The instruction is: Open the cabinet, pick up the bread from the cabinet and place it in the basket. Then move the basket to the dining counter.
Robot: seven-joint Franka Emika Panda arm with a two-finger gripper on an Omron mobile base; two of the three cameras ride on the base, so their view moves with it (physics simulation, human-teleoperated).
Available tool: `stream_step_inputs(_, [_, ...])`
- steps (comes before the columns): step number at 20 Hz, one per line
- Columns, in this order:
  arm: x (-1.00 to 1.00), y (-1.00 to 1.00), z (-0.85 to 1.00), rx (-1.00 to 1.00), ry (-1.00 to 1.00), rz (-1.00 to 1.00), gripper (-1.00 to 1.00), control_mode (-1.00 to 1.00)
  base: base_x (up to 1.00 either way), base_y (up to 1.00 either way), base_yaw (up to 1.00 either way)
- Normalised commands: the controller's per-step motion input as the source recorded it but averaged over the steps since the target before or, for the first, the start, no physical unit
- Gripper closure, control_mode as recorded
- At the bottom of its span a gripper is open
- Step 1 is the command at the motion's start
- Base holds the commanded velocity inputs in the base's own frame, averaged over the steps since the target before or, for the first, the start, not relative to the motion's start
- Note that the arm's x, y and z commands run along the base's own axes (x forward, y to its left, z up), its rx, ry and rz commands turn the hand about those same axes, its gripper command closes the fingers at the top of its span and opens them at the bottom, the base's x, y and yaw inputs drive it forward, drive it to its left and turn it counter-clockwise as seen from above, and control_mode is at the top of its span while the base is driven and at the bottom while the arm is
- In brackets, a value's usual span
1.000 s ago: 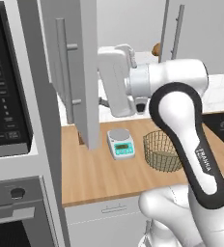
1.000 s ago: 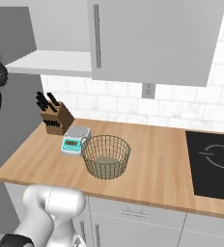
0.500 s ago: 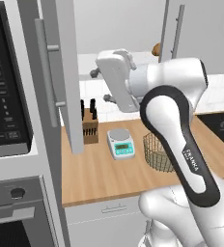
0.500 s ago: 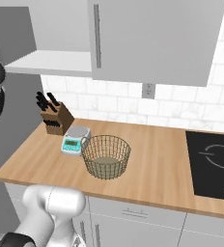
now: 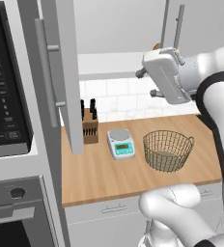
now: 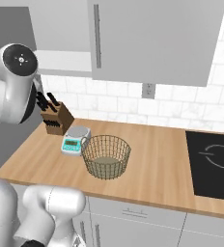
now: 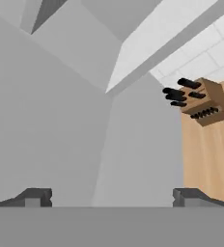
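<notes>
Spreading wide with nothing held, the gripper [image 7: 111,195] is raised in front of the open cabinet [image 5: 61,72], its left door swung out. The basket [image 5: 167,150] is seen below the hand on the worktop [image 5: 99,173], beside the kitchen scale [image 5: 120,143].

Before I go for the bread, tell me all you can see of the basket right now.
The basket is a round, bowl-shaped container of thin tan-bronze wire mesh, open-topped and upright on the wood worktop, just right of the kitchen scale. It looks empty. Whether it touches the scale is unclear.
</notes>
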Motion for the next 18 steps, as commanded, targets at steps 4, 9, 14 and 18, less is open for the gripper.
stream_step_inputs(4, [-0.11, -0.99, 0.00, -0.23, -0.05, -0.23, -1.00, -1.00, 0.00, 0.00, 0.00])
stream_step_inputs(9, [0.00, -0.89, 0.00, -0.25, -0.01, -0.27, -1.00, -1.00, 0.00, 0.00, 0.00])
stream_step_inputs(14, [0.02, -0.54, 0.00, -0.25, 0.00, -0.26, -1.00, -1.00, 0.00, 0.00, 0.00])
stream_step_inputs(18, [0.02, -0.06, 0.00, -0.13, -0.08, -0.13, -1.00, -1.00, 0.00, 0.00, 0.00])
